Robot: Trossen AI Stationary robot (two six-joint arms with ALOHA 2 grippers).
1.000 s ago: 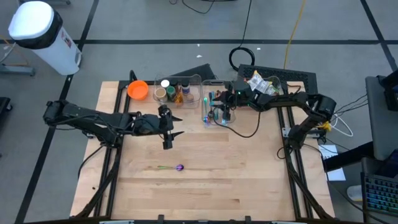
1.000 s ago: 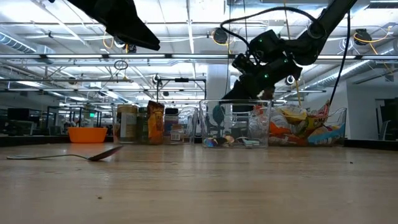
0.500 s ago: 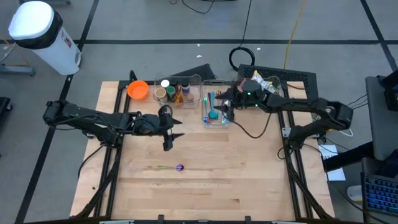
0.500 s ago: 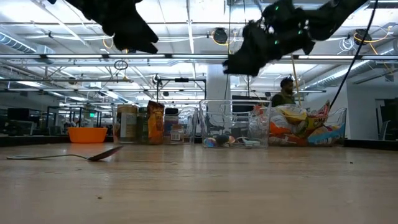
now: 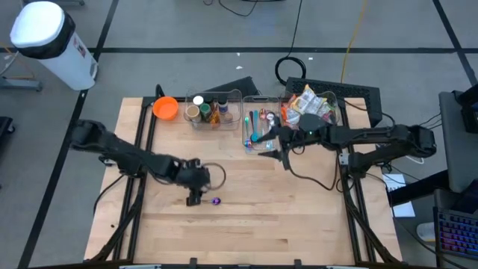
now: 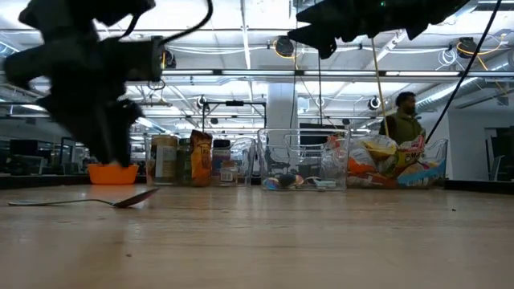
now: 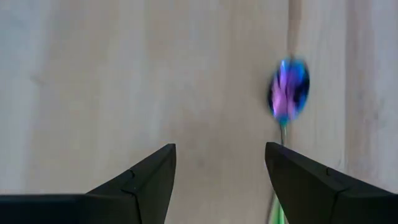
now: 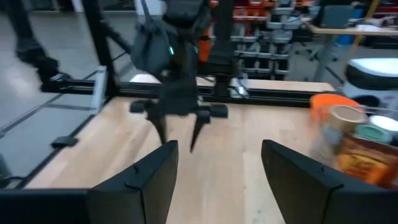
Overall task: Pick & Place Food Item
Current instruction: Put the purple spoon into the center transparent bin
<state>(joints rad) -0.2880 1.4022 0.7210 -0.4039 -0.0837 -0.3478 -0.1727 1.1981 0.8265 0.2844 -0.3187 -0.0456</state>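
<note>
One spoon (image 5: 210, 201) is lying on one table (image 5: 246, 224). Two arms are working over it. Three clear bins are sitting along the far edge: one (image 5: 215, 110) with jars, one (image 5: 256, 128) with utensils, one (image 5: 314, 104) with snack bags. One orange bowl (image 5: 165, 108) is standing beside them

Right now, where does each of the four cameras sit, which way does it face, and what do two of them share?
High: overhead, straight down; both arms, left gripper above the spoon.
Low: table height, level across; spoon, bins, a person behind.
Left wrist: facing down at the wood; own fingers, open, beside the spoon.
Right wrist: level across the table; own fingers, left gripper.
Shared: high and left wrist both show the spoon.
</note>
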